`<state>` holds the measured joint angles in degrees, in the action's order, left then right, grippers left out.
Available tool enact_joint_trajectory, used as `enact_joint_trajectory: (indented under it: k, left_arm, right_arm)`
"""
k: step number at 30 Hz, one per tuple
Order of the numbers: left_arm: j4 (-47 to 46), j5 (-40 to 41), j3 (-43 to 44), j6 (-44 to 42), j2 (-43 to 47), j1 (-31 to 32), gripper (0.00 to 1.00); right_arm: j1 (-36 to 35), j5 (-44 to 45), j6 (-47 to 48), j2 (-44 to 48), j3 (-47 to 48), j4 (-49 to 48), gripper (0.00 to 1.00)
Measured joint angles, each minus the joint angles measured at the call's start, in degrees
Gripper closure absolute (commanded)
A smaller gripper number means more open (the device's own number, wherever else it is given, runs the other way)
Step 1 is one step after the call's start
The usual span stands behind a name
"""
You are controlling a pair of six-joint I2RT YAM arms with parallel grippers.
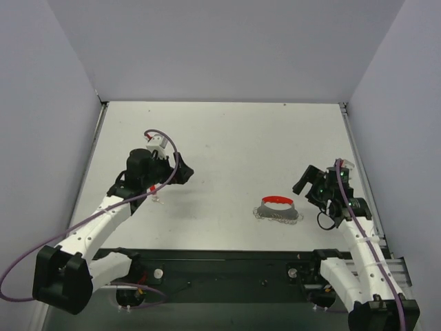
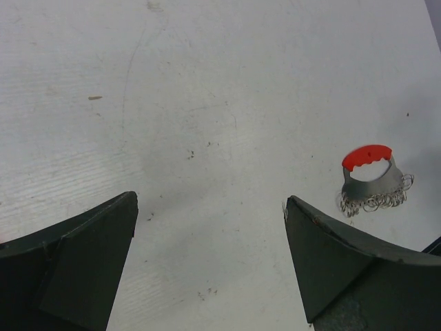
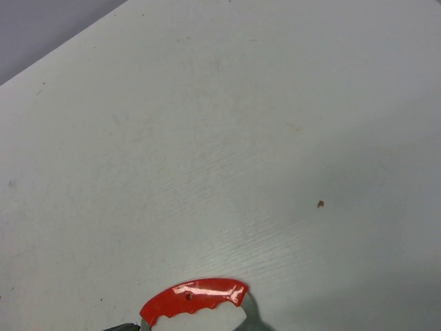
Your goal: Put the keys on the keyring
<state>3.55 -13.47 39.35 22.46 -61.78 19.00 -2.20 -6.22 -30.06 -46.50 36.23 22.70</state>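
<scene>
Left gripper (image 2: 210,198) was held wide open, nothing gripped; the right gripper (image 1: 304,183) was open too. Keyring (image 2: 368,176) was seen on the table (image 1: 227,138), ahead-right of the left one, just beside the right one. Keys were not made out. Red loop was judged to need steady pinning before threading.

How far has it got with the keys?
Nothing looks done: the keyring lies on the table, no key on it. Nothing is in hand; the left gripper is open and empty. A small silvery piece, maybe a key, has yet to be picked up and threaded on.
</scene>
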Motion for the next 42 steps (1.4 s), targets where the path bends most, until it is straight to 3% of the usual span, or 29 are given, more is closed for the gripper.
enact_joint_trajectory:
  k: [7, 10, 14, 27, 42]
  left_arm:
    - [-1.7, -6.1, 2.51, 1.66, -11.39, 1.16, 0.03]
    - [-1.6, -6.93, 5.16, 1.53, -14.91, 6.4, 0.03]
    - [-1.92, -9.18, 11.56, 2.14, -20.17, 13.0, 0.14]
    - [-2.84, -15.89, 18.23, 6.99, -37.53, 25.05, 0.25]
    - [-6.71, -20.15, 21.27, 11.41, -46.58, 27.67, 0.29]
  right_arm:
    - [0.02, -1.92, -2.78, 4.24, -4.74, 5.95, 0.12]
    - [0.02, -2.14, -3.91, 3.85, -4.96, 7.3, 0.13]
    - [0.02, -2.56, -5.01, 3.39, -4.96, 7.85, 0.13]
    - [0.02, -2.6, -6.25, -0.11, -5.44, 8.07, 0.13]
    - [0.72, -1.64, -8.61, -0.17, -9.49, 6.95, 0.14]
